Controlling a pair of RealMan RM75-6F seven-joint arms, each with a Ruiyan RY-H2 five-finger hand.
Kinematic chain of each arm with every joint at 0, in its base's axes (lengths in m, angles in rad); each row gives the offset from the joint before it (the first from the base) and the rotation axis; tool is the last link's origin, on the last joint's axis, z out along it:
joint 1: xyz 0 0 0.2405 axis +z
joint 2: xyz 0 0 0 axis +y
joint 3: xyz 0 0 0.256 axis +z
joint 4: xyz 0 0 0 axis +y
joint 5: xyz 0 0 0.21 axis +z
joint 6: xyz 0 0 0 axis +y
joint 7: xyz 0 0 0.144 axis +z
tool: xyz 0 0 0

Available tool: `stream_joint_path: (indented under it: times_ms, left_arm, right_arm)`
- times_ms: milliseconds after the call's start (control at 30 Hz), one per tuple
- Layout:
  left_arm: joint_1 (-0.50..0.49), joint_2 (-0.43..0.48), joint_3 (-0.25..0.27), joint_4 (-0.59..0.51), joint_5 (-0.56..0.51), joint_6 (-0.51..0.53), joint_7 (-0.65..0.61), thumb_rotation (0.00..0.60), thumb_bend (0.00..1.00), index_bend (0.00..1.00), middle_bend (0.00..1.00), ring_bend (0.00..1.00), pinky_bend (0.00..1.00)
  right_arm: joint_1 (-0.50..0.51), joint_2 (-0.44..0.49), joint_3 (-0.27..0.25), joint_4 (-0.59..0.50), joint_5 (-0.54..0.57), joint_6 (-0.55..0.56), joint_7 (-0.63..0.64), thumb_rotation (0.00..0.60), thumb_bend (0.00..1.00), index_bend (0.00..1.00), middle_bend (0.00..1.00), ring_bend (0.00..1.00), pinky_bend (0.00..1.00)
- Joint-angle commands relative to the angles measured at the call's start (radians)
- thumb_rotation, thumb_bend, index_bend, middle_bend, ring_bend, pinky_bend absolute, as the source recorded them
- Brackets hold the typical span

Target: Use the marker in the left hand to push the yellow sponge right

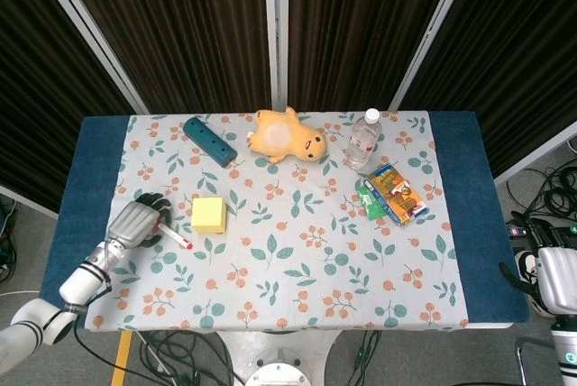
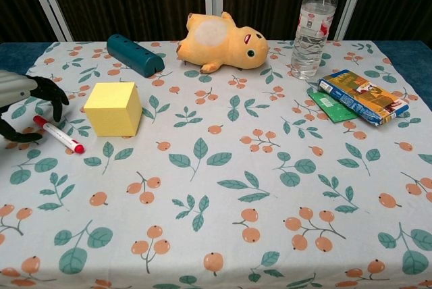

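- I see dark pleated curtains [image 1: 180, 25] behind the table, split by pale upright rails [image 1: 276, 30].
- The table [image 1: 469, 224] is blue-topped under a floral cloth [image 1: 297, 251].
- Grey floor [image 1: 532, 147] below, cables [image 1: 554, 192] on my right.

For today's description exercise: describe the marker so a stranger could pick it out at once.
Start at the flower-print tablecloth and go to its left edge, where the left hand hovers. Just left of the yellow sponge lies the marker, the only thin white stick, with red ends.
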Motion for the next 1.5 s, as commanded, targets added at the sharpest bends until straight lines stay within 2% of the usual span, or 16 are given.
stream_joint_path:
  times_ms: [33, 200, 367, 867, 1100, 1300, 1500]
  left_arm:
    - [-0.005, -0.006, 0.0, -0.003, -0.003, 0.0, 0.009, 0.6, 0.34, 0.51, 0.34, 0.17, 0.19]
    - [-0.014, -0.015, 0.004, -0.004, -0.007, -0.008, 0.02, 0.6, 0.34, 0.52, 0.35, 0.17, 0.2]
    - [-0.017, -0.021, 0.012, -0.003, -0.01, -0.009, 0.021, 0.6, 0.34, 0.52, 0.4, 0.2, 0.2]
    - [-0.018, -0.054, 0.019, 0.048, -0.021, 0.001, 0.015, 0.6, 0.35, 0.57, 0.49, 0.26, 0.2]
    - [-0.01, -0.076, 0.019, 0.082, -0.023, 0.026, 0.014, 0.6, 0.37, 0.62, 0.59, 0.36, 0.27]
    - [-0.008, -0.081, 0.023, 0.096, -0.022, 0.032, 0.007, 0.6, 0.39, 0.63, 0.62, 0.38, 0.29]
    - [-0.005, -0.082, 0.027, 0.104, -0.019, 0.044, -0.004, 0.6, 0.45, 0.64, 0.66, 0.42, 0.31]
  right_arm:
    - [-0.001, -0.002, -0.001, 0.004, 0.0, -0.001, 0.003, 0.6, 0.14, 0.13, 0.25, 0.17, 0.28]
    - [-0.002, -0.003, -0.002, 0.009, 0.005, -0.005, 0.011, 0.6, 0.14, 0.13, 0.25, 0.17, 0.28]
    - [-0.003, -0.005, -0.003, 0.015, 0.007, -0.006, 0.017, 0.6, 0.14, 0.13, 0.25, 0.17, 0.28]
    - [0.001, -0.007, -0.001, 0.017, 0.016, -0.018, 0.019, 0.6, 0.14, 0.13, 0.25, 0.17, 0.28]
    - [0.001, -0.005, 0.0, 0.013, 0.016, -0.018, 0.018, 0.6, 0.14, 0.13, 0.25, 0.17, 0.28]
    - [0.001, -0.005, -0.001, 0.01, 0.015, -0.019, 0.017, 0.6, 0.14, 0.13, 0.25, 0.17, 0.28]
    - [0.001, -0.004, -0.001, 0.007, 0.015, -0.019, 0.014, 0.6, 0.14, 0.13, 0.25, 0.17, 0.28]
